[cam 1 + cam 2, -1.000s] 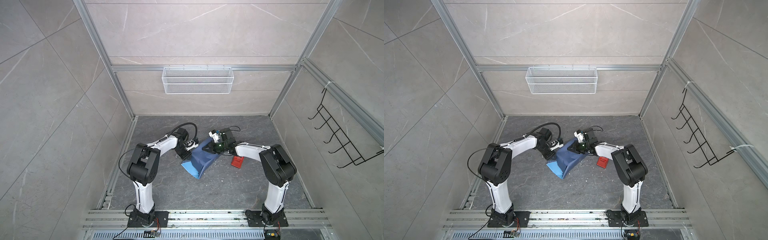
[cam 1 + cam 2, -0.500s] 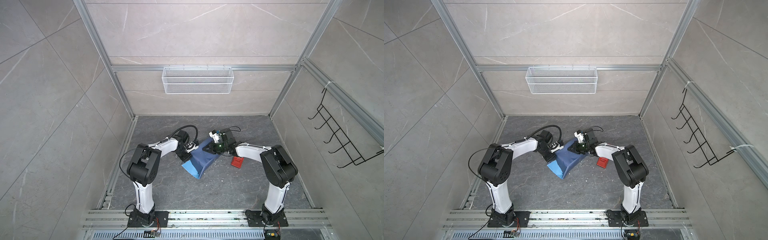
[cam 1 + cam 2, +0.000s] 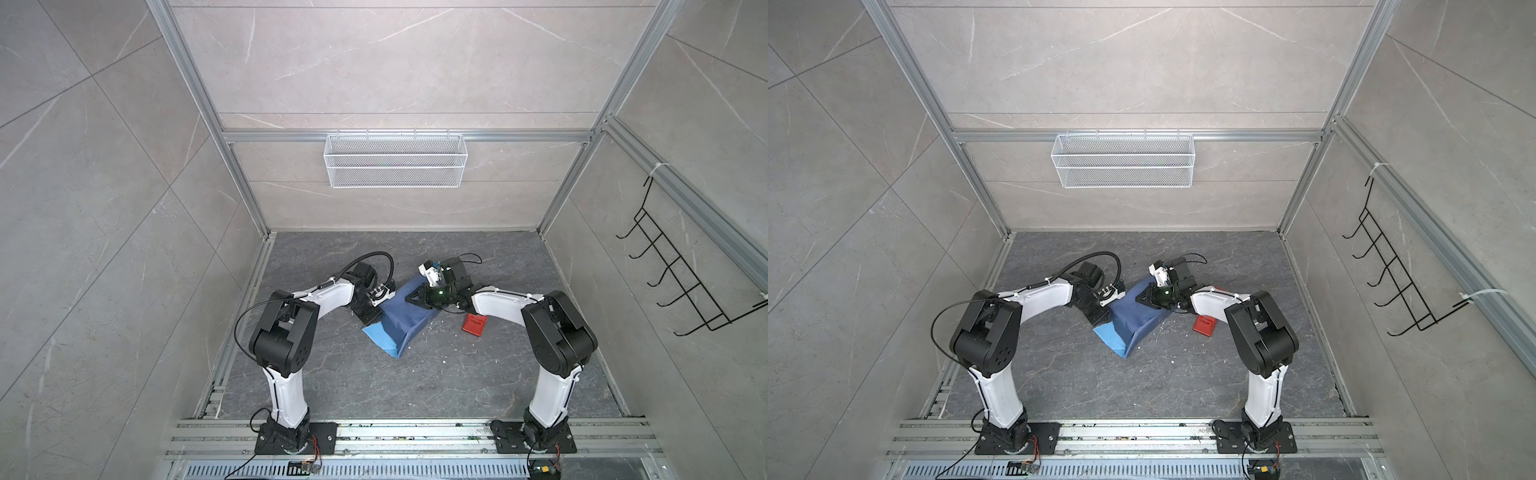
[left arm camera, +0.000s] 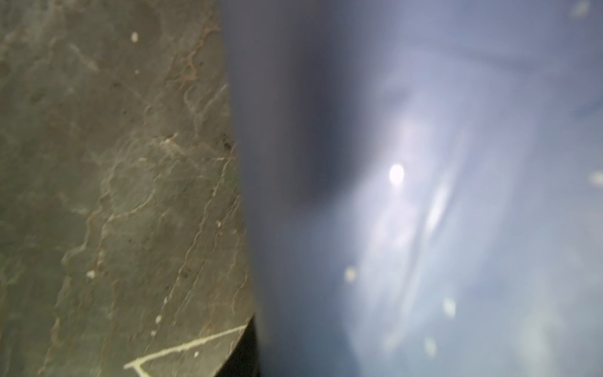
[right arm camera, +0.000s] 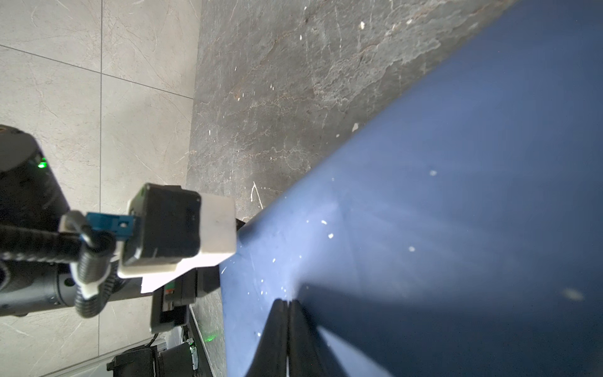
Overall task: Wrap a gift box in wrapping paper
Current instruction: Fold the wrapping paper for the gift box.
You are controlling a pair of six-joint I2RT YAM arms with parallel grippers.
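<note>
1. Grey tiled walls (image 3: 395, 62) close three sides. A wire basket (image 3: 395, 166) hangs on the back one and a hook rack (image 3: 673, 282) on the right one, both high above the work.
2. The dark stone counter (image 3: 415, 386) ends at metal frame rails on the left, back and right. A wide bare stretch lies between the paper and the front rail that carries the bases, and another lies behind the wrists toward the back wall.
3. The left arm (image 3: 328, 297) rises from its base and bends at the elbow. Its forearm reaches forward and inward, low over the counter, with the wrist at the paper's left edge.
4. The right arm (image 3: 503, 305) is bent the same way from the other side, with its wrist over the paper's far right part.
5. The paper (image 3: 405, 322) sits mid-counter between the two wrists, folded into a raised hump with the dark face out. A light blue flap lies flat at its near left, and one corner points to the front. The box is out of sight.
6. The red dispenser (image 3: 474, 324) lies right of the paper, apart from it, just beside the right forearm.
7. The right tool (image 5: 287, 302) is closed, its tips touching the paper's dark face where creases meet. Whether a fold is nipped between them I cannot tell.
8. The left tool (image 3: 369, 320) is down at the paper's left edge. Its wrist view shows only blurred paper beside bare counter, so I cannot tell whether it is open or closed.
</note>
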